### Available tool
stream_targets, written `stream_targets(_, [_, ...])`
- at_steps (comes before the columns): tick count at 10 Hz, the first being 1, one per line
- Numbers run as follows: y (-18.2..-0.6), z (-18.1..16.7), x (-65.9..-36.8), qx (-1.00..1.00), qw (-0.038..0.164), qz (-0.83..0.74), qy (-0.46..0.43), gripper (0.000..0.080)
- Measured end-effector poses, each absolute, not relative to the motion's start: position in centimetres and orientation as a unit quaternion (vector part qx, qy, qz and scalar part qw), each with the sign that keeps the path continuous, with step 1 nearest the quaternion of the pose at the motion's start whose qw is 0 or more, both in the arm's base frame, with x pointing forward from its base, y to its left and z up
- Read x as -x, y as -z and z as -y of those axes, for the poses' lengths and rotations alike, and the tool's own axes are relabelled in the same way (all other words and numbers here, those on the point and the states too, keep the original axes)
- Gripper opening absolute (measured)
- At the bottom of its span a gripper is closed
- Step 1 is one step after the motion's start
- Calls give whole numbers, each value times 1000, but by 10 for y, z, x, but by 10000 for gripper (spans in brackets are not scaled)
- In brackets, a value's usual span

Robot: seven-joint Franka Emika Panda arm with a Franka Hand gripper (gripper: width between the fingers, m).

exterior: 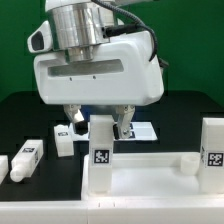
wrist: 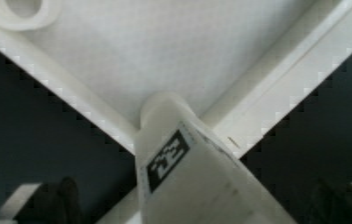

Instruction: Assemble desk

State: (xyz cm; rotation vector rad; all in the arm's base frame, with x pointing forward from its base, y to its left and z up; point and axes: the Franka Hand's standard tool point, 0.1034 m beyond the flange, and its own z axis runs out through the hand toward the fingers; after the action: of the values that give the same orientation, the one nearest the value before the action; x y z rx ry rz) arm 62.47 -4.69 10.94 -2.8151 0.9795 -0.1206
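Fingers (exterior: 76, 120) of the end effector (exterior: 99, 124) stand apart on either side of an upright leg (exterior: 100, 150), with a gap showing on each side, so the end effector is released and grips nothing. The leg, square and white with a black-and-white tag on its face, rises from the near corner of the tabletop panel (exterior: 150, 185) on the exterior view's left; whether it is fully seated in its socket cannot be told. The panel lies flat on the black counter (exterior: 40, 115), rim upward, filling the near part of the exterior view toward its right. A second leg (exterior: 212, 150) stands upright at the panel's near side on the exterior view's right. Two loose legs lie on the counter off the panel, to the exterior view's left: one (exterior: 27, 160) well apart from it, the other (exterior: 63, 140) just beside the upright leg. The marker board (exterior: 145, 130) lies behind the end effector, partly hidden. In the wrist view the tagged leg (wrist: 182, 165) stands over the meeting of two panel rims, dark fingertips (wrist: 48, 200) clear of it, and a round socket (wrist: 22, 12) shows on the panel (wrist: 173, 60).
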Motion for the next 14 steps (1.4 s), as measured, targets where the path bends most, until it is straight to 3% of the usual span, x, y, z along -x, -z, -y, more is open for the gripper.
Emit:
stream_targets(2, [-119,50,-633,991,48,-116,55,648])
stream_targets(4, [-116,49,-632,990,48,-123,52,636])
stream_targets(5, [-116,50,-632,989,48,-128,52,462])
stream_targets(6, [-116,50,-632,988,49,-136,51,462])
stream_targets(7, [-116,51,-632,983,50,-172,50,284])
stream_targets(10, [-117,52,-632,917,54,-394,39,286])
stream_targets(14, [-117,52,-632,917,54,-394,39,287])
